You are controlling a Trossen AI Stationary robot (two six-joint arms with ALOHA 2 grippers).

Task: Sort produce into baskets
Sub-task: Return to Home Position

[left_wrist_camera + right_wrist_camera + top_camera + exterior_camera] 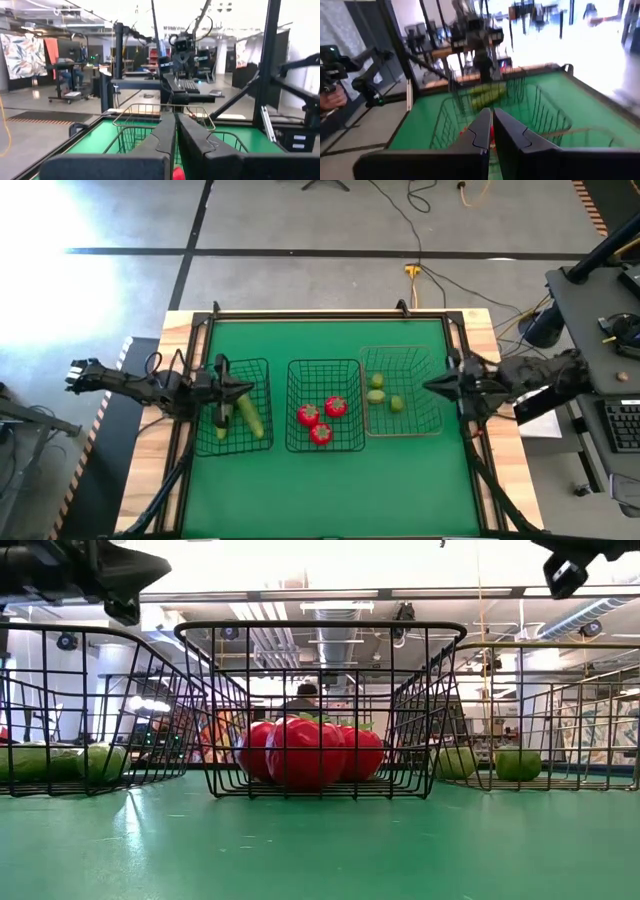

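A: Where is the produce to be found?
B: Three tomatoes [320, 434] are seen bunched together in the middle black basket [325, 362], on the green surface [330, 490]. Two cucumbers [250, 418] are laid in the left black basket [240, 361]. Three limes [397, 403] are spread in the tan basket [425, 416] on the right.
A: How are the baskets set?
B: They are lined up in a row across the surface, with the tan basket just beside the middle one.
A: And the left tool [248, 390]?
B: It is held above the left black basket, near the side that faces the middle basket. Its fingers are pressed together, and nothing is gripped.
A: The right tool [428, 387]?
B: It is held above the outer side of the tan basket, pointed toward the middle of the surface. Its fingers are likewise clenched on nothing.
A: Is anything seen beyond?
B: In the low view a person [303, 698] is made out in the room, behind the middle black basket.
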